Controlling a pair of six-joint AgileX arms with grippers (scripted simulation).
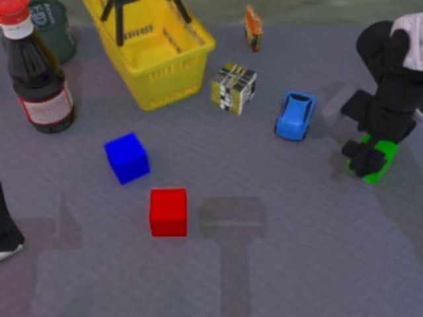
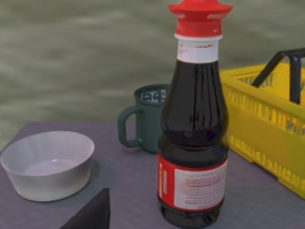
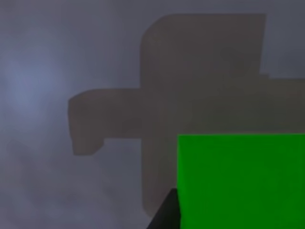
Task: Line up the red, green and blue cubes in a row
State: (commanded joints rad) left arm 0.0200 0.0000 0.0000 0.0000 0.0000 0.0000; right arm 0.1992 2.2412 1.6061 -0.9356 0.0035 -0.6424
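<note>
From the top view, the red cube point(image 1: 168, 211) sits near the middle of the table with the blue cube point(image 1: 127, 157) just up and to its left, the two near each other but apart and not squared into a line. The green cube point(image 1: 381, 160) lies well apart at the table's right, under the right gripper point(image 1: 367, 159), whose dark fingers sit over and against it — whether they have closed on it cannot be told from here. The left arm point(image 1: 8, 232) is parked at the left edge. The left wrist view shows a sauce bottle point(image 2: 193, 129), a green mug point(image 2: 145, 118), a white bowl point(image 2: 48, 163) and a yellow basket point(image 2: 267, 129); no cube appears in it, but a dark finger shows at the bottom left. In the right wrist view the green cube point(image 3: 241, 180) fills the near corner, a dark finger edge beside it, with the arm's shadow on the table beyond — its grip stays unclear. By this showing no row is formed: the green cube has to be carried across, and the other two aligned.
</note>
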